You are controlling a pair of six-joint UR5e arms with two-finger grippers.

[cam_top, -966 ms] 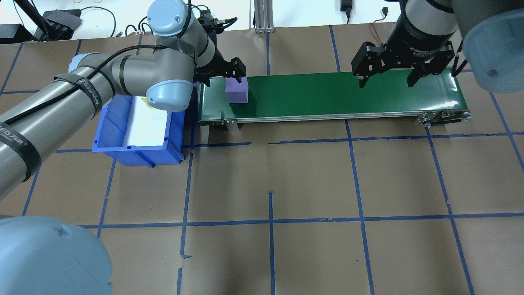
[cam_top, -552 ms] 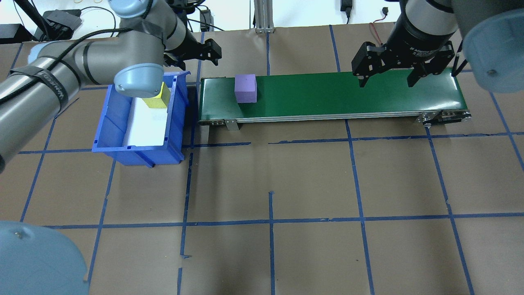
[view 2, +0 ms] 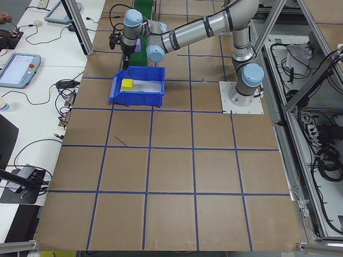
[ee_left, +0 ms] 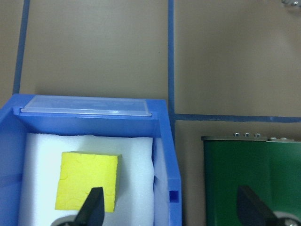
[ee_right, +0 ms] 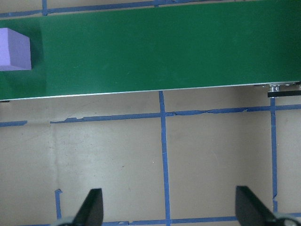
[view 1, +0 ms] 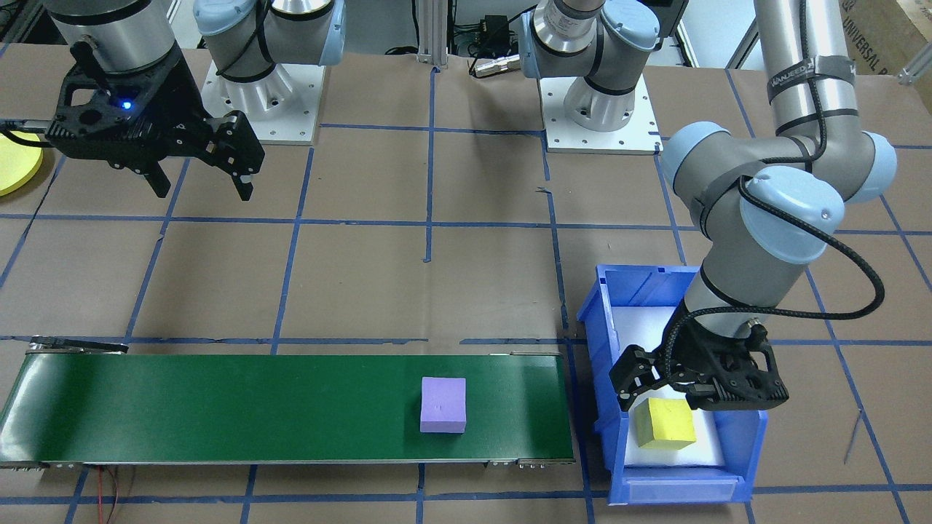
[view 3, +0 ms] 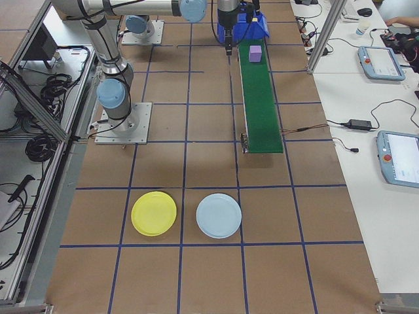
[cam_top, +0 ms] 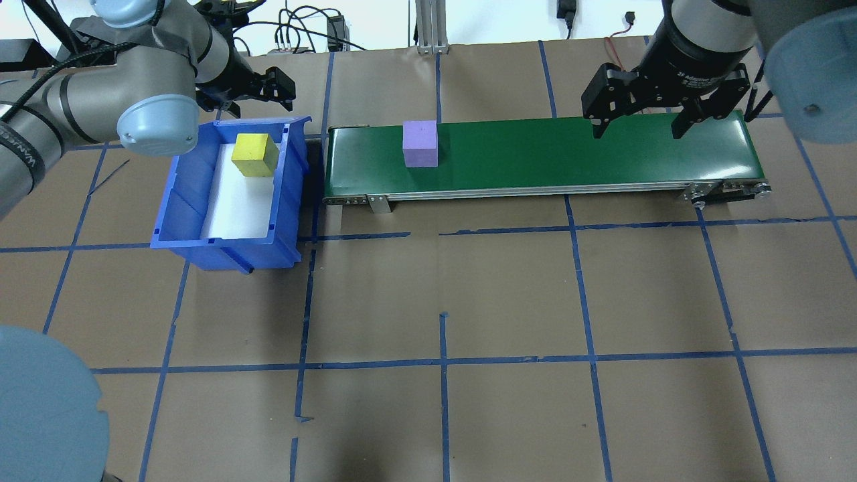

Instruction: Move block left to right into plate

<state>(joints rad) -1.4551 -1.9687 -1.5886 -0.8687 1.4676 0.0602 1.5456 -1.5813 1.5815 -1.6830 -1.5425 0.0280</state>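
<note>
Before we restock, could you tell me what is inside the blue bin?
The blue bin holds one yellow block on a white foam liner. What lies beneath the foam is covered.

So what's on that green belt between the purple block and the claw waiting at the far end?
Nothing: the overhead view shows bare green belt between the purple block and the open right gripper.

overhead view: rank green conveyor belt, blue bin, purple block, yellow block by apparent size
1. green conveyor belt, largest by far.
2. blue bin.
3. purple block and yellow block: near enough alike in this view that I would not rank them.
</note>
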